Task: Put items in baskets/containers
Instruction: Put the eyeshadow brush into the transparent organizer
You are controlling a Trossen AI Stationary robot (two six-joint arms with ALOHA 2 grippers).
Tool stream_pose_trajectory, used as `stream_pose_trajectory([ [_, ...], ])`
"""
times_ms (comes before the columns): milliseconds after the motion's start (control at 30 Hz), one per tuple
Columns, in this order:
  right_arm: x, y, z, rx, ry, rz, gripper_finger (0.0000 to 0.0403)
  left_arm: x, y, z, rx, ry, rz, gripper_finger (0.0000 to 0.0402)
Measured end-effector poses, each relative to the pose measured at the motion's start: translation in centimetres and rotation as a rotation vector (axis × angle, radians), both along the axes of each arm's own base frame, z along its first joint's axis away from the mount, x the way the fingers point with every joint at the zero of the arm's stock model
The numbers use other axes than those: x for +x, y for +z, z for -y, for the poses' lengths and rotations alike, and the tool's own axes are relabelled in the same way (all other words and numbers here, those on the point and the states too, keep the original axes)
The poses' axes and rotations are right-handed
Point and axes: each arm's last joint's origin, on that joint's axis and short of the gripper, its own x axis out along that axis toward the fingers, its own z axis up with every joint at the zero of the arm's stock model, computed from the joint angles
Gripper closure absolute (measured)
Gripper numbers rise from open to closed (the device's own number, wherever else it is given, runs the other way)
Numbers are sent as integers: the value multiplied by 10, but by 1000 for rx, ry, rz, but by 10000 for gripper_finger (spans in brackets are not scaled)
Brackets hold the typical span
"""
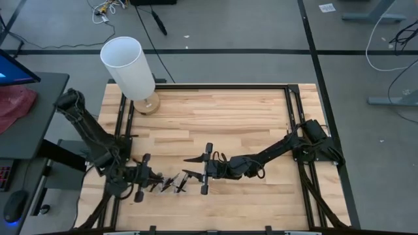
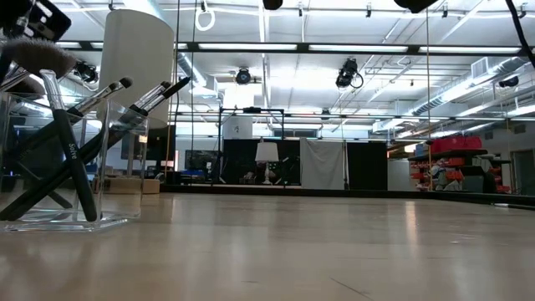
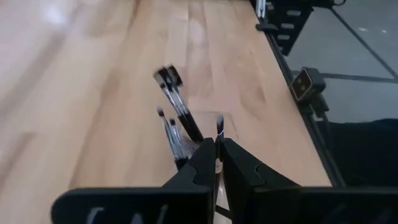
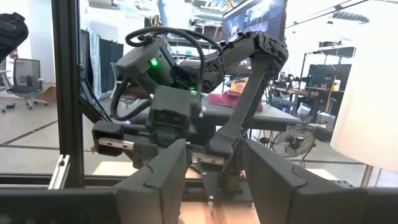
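Several slender dark brushes (image 1: 173, 185) stand leaning in a clear container (image 2: 117, 219) near the table's near-left edge. In the low view their tufted tips (image 2: 124, 84) stick up over its rim. The left wrist view shows them (image 3: 177, 118) just beyond my left gripper (image 3: 218, 146), which is shut on one thin brush. In the high view my left gripper (image 1: 157, 178) points right at the container. My right gripper (image 1: 191, 166) is open, level and pointing left, just to the container's right, touching nothing. My left gripper pinches a thin brush between its two fingers. The brush runs along the fingers, and its small dark tip (image 3: 219, 122) pokes out past the fingertips. The fingers hide the rest of the brush, so where its other end rests cannot be told.
A tall white cylinder on a round wooden base (image 1: 128, 65) stands at the far-left corner. Black frame rails (image 1: 292, 111) run along the table's sides. Bare wood (image 1: 248, 124) stretches across the middle and the right.
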Motion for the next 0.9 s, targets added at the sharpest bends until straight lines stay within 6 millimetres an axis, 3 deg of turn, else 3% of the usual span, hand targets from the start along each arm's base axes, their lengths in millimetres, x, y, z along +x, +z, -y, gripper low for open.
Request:
stream_pose_trajectory([
  [367,0,-1,0,-2,0,-6,240,9,-9,-15,-67,76,-136,381],
  [633,0,-2,0,4,2,-18,240,9,-9,-16,-60,95,-132,374],
  [900,0,-2,0,2,1,-21,240,9,-9,-17,-55,95,-127,309],
])
